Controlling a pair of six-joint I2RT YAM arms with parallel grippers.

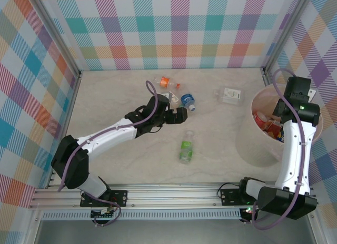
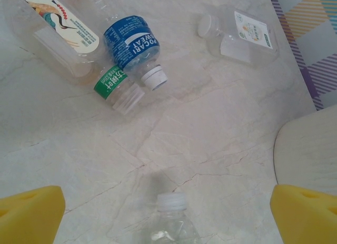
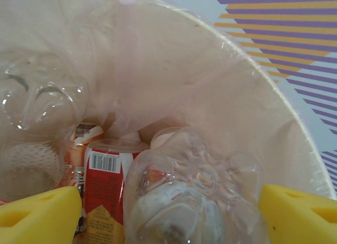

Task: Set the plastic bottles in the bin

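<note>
Since the right gripper (image 3: 168, 215) hangs over the mouth of the bin (image 3: 247, 91), its yellow jaws stand spread wider than the clear bottle (image 3: 195, 196) seen base-on between them. A gap shows on one side, so this bottle reads as loose rather than pinched, placed to drop among the contents. Contents visible below: a red drink can (image 3: 105, 186) with a barcode, and a second clear bottle (image 3: 37, 112) against the pink wall. Left gripper (image 1: 176, 115): well above the middle of the table (image 2: 210, 128), jaws spread full and holding nothing. A white-capped bottle (image 2: 171, 217) lies between the line of its fingers, cap pointing away, so the open stance looks like a line-up for a pick, though no contact shows. Uncollected, lying on their sides beyond it: a Pocari Sweat bottle (image 2: 134, 44) touching a green-banded bottle (image 2: 113, 83), a bird-printed bottle (image 2: 60, 28) just beside them, and a flat white-labelled bottle (image 2: 239, 36) apart, nearer the bin. Judgement: task partly done, several bottles left on the table.
</note>
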